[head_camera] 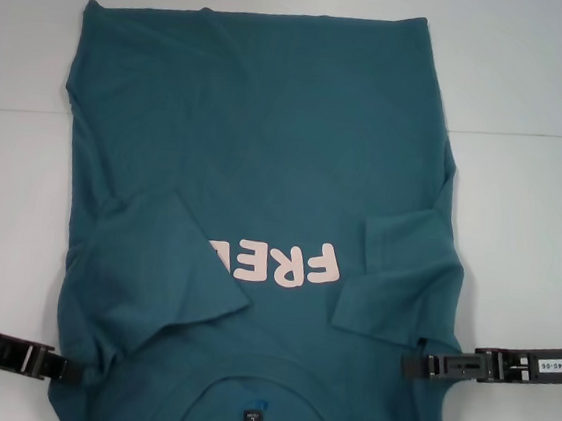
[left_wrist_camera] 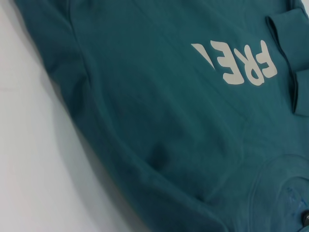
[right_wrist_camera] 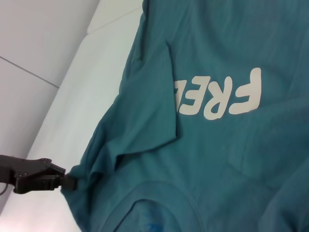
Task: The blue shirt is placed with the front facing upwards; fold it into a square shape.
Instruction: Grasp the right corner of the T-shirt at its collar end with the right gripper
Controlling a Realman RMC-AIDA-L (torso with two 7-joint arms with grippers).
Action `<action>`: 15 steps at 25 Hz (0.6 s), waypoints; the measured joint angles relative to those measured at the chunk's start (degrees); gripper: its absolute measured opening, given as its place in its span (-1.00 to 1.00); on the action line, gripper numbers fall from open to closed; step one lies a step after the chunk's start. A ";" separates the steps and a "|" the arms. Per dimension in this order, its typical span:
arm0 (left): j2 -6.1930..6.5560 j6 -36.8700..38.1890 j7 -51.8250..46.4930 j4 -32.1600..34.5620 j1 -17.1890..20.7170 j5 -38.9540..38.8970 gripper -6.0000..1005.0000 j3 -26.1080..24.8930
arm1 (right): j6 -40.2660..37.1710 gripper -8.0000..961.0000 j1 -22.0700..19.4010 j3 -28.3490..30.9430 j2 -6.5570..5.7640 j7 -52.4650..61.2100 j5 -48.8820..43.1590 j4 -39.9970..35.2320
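Lying flat on the white desk (head_camera: 536, 77), the blue shirt (head_camera: 268, 139), both sleeves folded inward; left pincer pinching one shoulder edge nearest the robot, right pincer open at the other.

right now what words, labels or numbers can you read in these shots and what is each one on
"FRE" in pale pink letters on the front of the blue shirt, upside down in the head view; a folded-in sleeve covers the rest of the word.
White label on the right gripper: dark print, too small to read.
Small black neck tag inside the collar: pale mark, too small to read.
Left gripper: no text seen.
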 joint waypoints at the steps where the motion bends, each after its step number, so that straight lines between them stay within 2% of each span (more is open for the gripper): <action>1: 0.00 0.00 0.00 0.00 -0.04 0.00 -0.93 0.01 | -0.28 0.84 0.03 0.07 -0.08 0.35 0.09 0.08; 6: 0.00 -0.03 0.00 0.00 -0.09 0.00 -0.93 0.00 | -0.59 0.84 -0.28 0.39 -0.32 2.55 0.19 0.16; 15: 0.00 -0.54 0.08 0.00 -0.19 0.00 -0.93 0.00 | -1.46 0.84 -1.76 4.95 -0.43 3.16 0.25 0.39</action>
